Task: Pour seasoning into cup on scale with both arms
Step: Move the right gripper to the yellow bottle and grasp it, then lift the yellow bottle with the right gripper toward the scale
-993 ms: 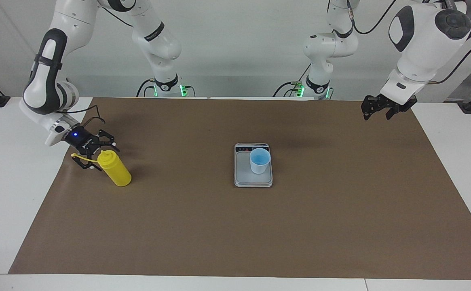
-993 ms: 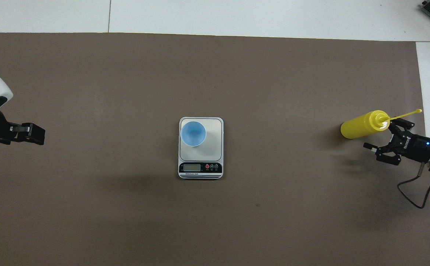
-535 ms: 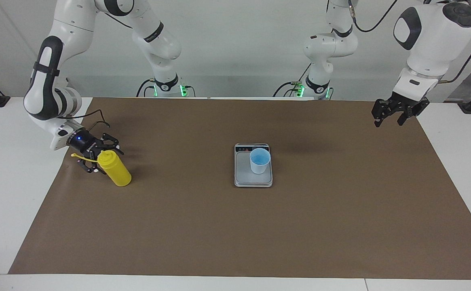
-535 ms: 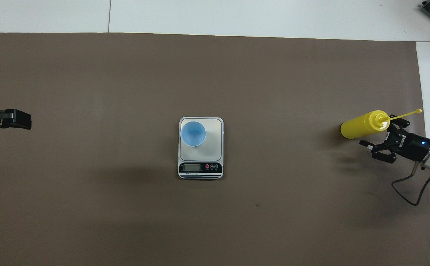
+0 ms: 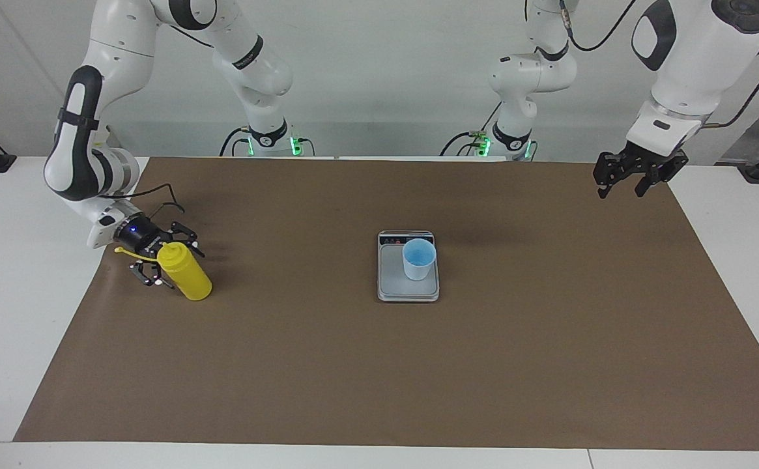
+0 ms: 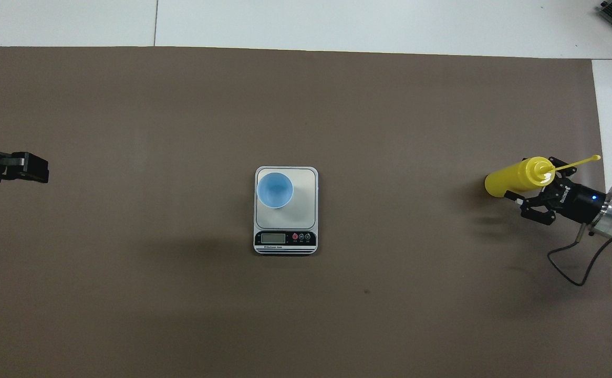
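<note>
The seasoning, a yellow squeeze bottle (image 5: pixel 189 279) (image 6: pixel 508 179), stands on the brown mat at the right arm's end of the table, its cap strap (image 6: pixel 579 163) sticking out sideways. My right gripper (image 5: pixel 174 264) (image 6: pixel 531 182) is open, low at the bottle's top, with one finger on each side of its shoulder. The light blue cup (image 5: pixel 418 259) (image 6: pixel 275 190) stands on the silver scale (image 5: pixel 392 285) (image 6: pixel 303 202) at mid-table, on the half of the plate toward the left arm. My left gripper (image 5: pixel 620 189) (image 6: pixel 27 169) hangs open and empty over the mat's edge at its own end of the table.
The brown mat (image 5: pixel 379 365) covers most of the white table. The scale's dark display strip (image 6: pixel 284 238) is on its end nearer the robots. A loose black cable (image 6: pixel 573 262) trails from the right wrist over the mat's edge.
The right gripper has slid in from beside the bottle's cap until its fingers flank the bottle's top. The left gripper has drawn back toward its end of the table.
</note>
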`<state>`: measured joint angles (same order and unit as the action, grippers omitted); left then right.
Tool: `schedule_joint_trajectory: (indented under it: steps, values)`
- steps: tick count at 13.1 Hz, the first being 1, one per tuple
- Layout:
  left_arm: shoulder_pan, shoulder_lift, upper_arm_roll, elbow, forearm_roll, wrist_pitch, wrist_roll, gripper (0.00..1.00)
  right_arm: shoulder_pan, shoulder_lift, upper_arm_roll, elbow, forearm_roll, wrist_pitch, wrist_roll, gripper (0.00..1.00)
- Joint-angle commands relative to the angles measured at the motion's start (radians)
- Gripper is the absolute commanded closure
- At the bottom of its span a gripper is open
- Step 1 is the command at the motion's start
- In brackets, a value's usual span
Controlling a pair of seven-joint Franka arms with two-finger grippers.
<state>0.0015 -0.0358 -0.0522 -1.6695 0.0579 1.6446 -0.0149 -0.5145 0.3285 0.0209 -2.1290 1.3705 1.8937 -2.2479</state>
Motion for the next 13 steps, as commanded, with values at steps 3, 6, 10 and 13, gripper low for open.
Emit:
schedule_joint_trajectory:
  steps: [3, 6, 10, 13]
  values:
    - [-0.166, 0.148, 0.173, 0.237, -0.021, -0.153, 0.01, 0.32, 0.008, 0.009, 0.004, 0.006, 0.03, 0.013, -0.021, 0.32]
    - [-0.175, 0.125, 0.175, 0.177, -0.036, -0.167, 0.004, 0.07, 0.019, 0.009, 0.004, 0.007, 0.03, 0.013, -0.013, 0.68]
    - [-0.173, 0.099, 0.181, 0.113, -0.036, -0.082, 0.009, 0.0, 0.054, 0.006, 0.004, 0.027, 0.032, 0.013, 0.004, 0.78]
    - [-0.169, 0.079, 0.181, 0.071, -0.036, -0.055, 0.015, 0.0, 0.105, -0.015, 0.005, 0.038, 0.029, 0.053, 0.027, 0.77]
